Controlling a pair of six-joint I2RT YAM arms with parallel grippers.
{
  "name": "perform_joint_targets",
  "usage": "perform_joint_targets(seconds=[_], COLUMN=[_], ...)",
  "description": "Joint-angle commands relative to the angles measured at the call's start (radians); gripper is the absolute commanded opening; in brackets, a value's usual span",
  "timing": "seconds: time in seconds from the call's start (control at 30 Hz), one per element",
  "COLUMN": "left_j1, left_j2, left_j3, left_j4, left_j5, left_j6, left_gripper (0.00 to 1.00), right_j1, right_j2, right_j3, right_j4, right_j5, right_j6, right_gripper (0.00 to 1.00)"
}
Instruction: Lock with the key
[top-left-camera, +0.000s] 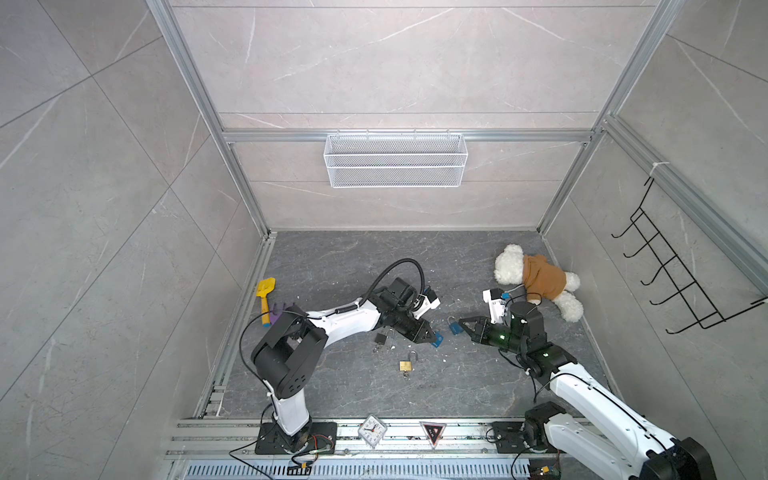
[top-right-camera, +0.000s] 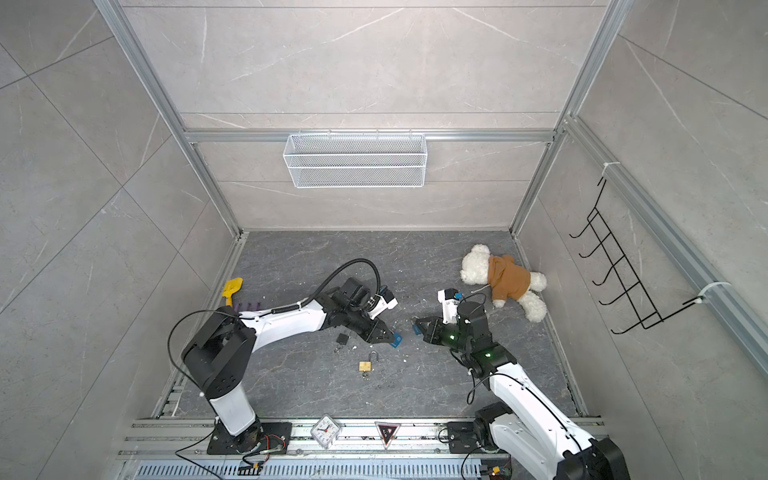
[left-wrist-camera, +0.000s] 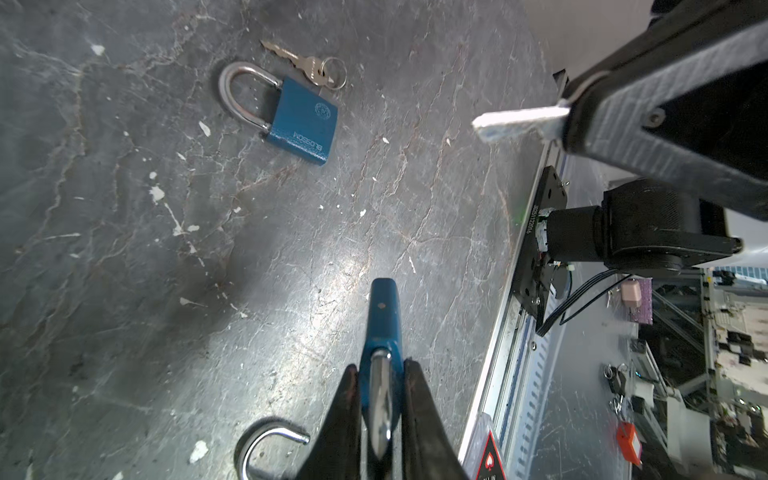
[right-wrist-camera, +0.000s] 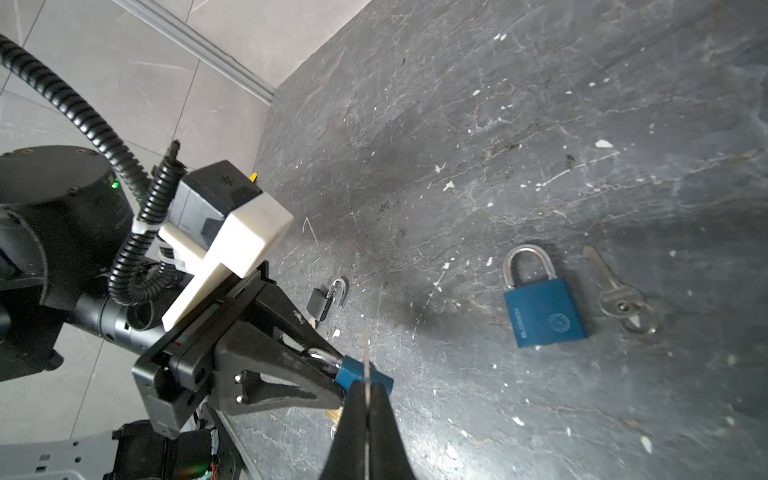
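A small clock (top-left-camera: 372, 430) is seen on the rail at the bench's front edge. Near the bench's middle a black padlock (top-left-camera: 379, 337) and a brass padlock (top-left-camera: 406, 365) are laid flat, and just right of them a blue padlock (left-wrist-camera: 384, 307) is clamped in the left gripper (left-wrist-camera: 380, 370). Farther right, a key (left-wrist-camera: 519, 120) is pinched between the closed jaws of the right gripper (right-wrist-camera: 366, 388), apart from that lock, with a second blue padlock (right-wrist-camera: 542, 311) and a spare key (right-wrist-camera: 615, 291) on the bench beneath.
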Motion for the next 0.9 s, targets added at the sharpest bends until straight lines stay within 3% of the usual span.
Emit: perform_joint_targets(seconds=[0.0, 0.17, 0.7, 0.87], left_j1=[-0.009, -0.018, -0.02, -0.02], left_j2=[0.072, 0.192, 0.35, 0.383], left_j3=[0.138, 0.259, 0.434, 0.478], left_j4=[-0.165, -0.308, -0.494, -0.533], left_j5=[0.059, 0.024, 0.002, -0.032], left_j6=[0.12, 0.181, 0.28, 0.298], left_gripper=[0.0, 0.0, 0.0, 0.15], right_j1=[-0.002, -0.001, 0.011, 0.037], right_j2=[0.01, 0.029, 0.077, 0.112], right_j3=[-0.051, -0.091, -0.199, -0.255], right_j4=[0.1, 0.161, 0.321, 0.413], right_j5=[0.028, 0.022, 0.054, 0.097], right_j6=[0.051, 0.074, 0.144, 0.177], right_gripper=[0.0, 0.0, 0.0, 0.0])
